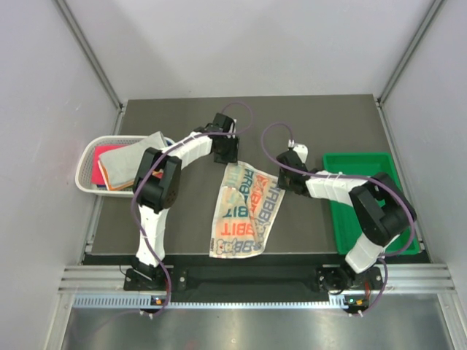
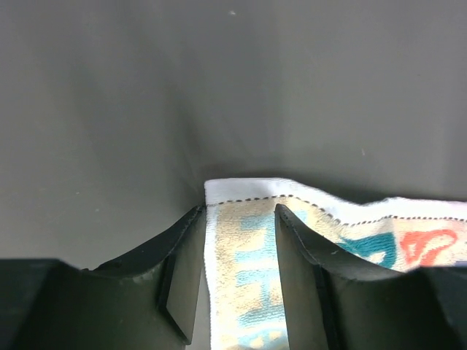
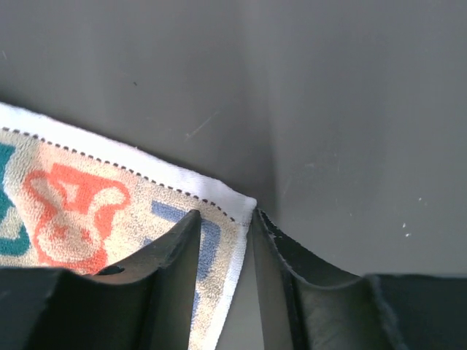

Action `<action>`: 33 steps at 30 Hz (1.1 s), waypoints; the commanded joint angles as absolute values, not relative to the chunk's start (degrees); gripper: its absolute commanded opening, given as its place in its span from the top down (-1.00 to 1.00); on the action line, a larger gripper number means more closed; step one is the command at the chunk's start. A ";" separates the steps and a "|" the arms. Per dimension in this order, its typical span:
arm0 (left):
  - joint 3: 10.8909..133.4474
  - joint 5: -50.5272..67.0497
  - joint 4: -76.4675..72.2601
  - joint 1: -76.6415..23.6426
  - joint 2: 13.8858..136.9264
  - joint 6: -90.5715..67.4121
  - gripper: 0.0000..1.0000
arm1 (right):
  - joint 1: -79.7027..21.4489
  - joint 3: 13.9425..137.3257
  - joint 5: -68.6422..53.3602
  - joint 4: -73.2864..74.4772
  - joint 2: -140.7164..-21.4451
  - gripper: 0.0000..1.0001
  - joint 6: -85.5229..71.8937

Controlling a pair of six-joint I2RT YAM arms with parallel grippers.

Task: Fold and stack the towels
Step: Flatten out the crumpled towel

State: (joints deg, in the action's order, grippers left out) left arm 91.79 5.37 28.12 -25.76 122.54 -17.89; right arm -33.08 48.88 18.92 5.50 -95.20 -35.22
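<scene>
A white towel printed with orange, grey and blue letters (image 1: 244, 208) lies spread on the dark table, its near part creased. My left gripper (image 1: 226, 157) is down at its far left corner. In the left wrist view the left gripper (image 2: 241, 211) is open, its fingers straddling a flat strip of the towel (image 2: 244, 270). My right gripper (image 1: 287, 175) is at the far right corner. In the right wrist view the right gripper (image 3: 226, 215) is open, with one finger over the towel (image 3: 80, 197) and the other just off its edge. More towels, a grey one (image 1: 128, 157) and a pink-red one (image 1: 98, 173), sit in the basket.
A white mesh basket (image 1: 86, 157) stands at the table's left edge, beside the left arm. A green plastic tray (image 1: 357, 171) lies at the right edge, partly under the right arm. Grey walls close in the table on three sides.
</scene>
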 commanded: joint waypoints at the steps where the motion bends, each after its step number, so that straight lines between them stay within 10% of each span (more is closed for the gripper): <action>1: 90.44 6.24 29.00 -26.63 125.77 -18.54 0.05 | -31.91 50.89 16.88 4.57 -97.03 0.36 -34.28; 13: 90.79 0.45 29.80 -26.63 124.90 -18.54 1.00 | -29.71 54.84 14.85 6.15 -98.26 0.78 -31.56; 33: 91.49 -11.08 8.89 -18.46 116.54 -21.00 1.00 | -21.63 85.24 10.46 8.35 -110.91 1.00 -16.79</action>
